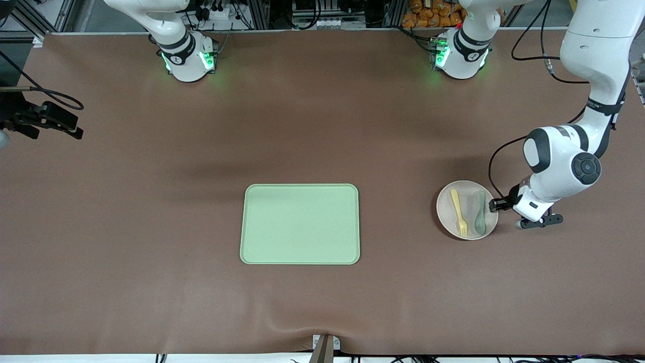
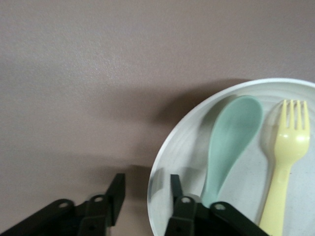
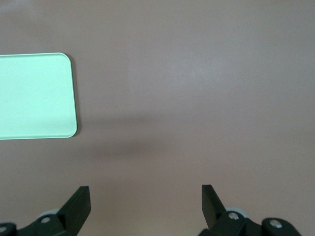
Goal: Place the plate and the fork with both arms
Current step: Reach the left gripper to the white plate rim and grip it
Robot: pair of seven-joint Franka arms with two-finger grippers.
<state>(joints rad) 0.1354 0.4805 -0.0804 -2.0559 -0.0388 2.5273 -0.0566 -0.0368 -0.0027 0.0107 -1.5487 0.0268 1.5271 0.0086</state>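
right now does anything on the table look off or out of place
Nothing is spilled or damaged. One extra: a teal spoon lies in the plate beside the fork, though only plate and fork belong to the job. The left hand straddles the plate's rim; the right hand waits open above bare table near the green tray.

In the left wrist view the plate (image 2: 172, 162) runs off the picture's edge, and so does the fork (image 2: 288, 162) handle. The spoon (image 2: 231, 142) handle end is hidden under the left tool (image 2: 147, 189). The tray (image 3: 34, 96) is cut off in the right wrist view.
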